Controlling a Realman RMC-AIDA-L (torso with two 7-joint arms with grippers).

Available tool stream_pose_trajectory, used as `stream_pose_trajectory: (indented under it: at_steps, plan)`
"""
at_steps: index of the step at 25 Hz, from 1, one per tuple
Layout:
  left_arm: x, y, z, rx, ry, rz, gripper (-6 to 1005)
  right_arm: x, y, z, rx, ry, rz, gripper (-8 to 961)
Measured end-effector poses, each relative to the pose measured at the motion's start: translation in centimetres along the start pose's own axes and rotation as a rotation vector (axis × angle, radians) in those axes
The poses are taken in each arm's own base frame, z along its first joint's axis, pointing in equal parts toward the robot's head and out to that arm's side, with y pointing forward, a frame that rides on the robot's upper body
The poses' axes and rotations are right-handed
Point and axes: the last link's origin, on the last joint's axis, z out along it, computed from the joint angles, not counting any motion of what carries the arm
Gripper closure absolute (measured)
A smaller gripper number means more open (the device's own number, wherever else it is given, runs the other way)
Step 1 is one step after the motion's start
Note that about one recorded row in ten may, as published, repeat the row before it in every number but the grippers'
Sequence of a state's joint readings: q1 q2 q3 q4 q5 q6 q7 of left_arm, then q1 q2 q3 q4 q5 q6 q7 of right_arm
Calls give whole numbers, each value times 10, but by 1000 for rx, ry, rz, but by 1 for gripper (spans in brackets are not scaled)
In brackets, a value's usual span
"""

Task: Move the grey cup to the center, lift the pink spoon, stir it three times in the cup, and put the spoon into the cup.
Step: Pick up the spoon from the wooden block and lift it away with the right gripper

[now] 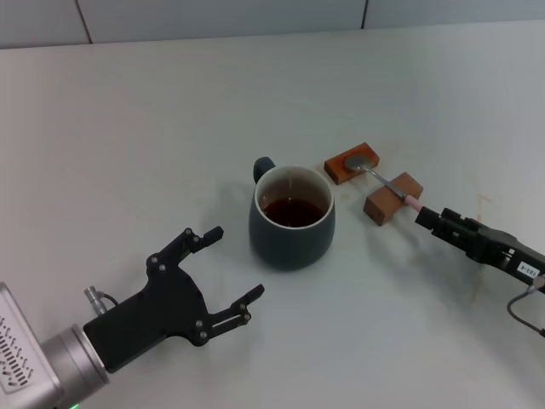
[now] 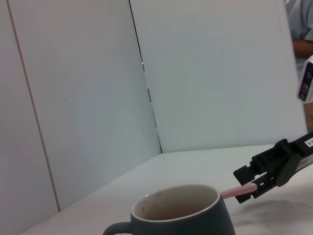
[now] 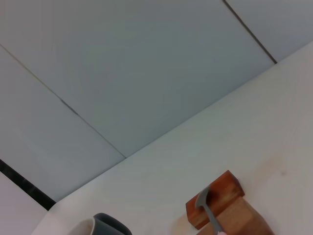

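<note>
— Which step is this, do you reckon?

— The cup (image 1: 291,218) sits about mid tabletop (image 1: 128,128), coffee-dark liquid in it, so I'd say the centring is done and the spoon pick-up is in hand. The left claw (image 1: 230,266) hangs just beside the cup on the robot's left, fingers spread wide, holding nothing.

— And the right one?

— The right claw (image 1: 428,216) is at the tip of the pink handle. In the left wrist view the handle end sits between its fingers, but I can't tell whether they have pinched it.

— Where's the spoon?

— The spoon (image 1: 385,181) lies across two wooden blocks (image 1: 352,162), just right of the cup, bowl on the far block, handle pointing at the claw.

— Next move?

— Probably a firm pinch, then a straight lift clear of the blocks before swinging over the cup.
</note>
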State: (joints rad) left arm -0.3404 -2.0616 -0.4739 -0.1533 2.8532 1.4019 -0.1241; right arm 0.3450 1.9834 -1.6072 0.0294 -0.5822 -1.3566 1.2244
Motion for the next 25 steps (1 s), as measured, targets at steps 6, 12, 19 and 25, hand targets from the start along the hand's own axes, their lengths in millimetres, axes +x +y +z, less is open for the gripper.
stream_pose_trajectory:
  at_steps: [6, 12, 19, 25]
  plan:
    - [0, 0, 0, 0, 0, -3, 135, -1, 0, 5, -1, 9, -7, 231]
    - [0, 0, -1, 1, -1, -5, 136, -1, 1, 7, -4, 19, -13, 474]
    - [-1, 1, -1, 2, -2, -5, 135, -2, 0, 7, 4, 22, -12, 619]
    - [0, 1, -1, 2, -1, -4, 135, -2, -1, 7, 10, 23, -12, 669]
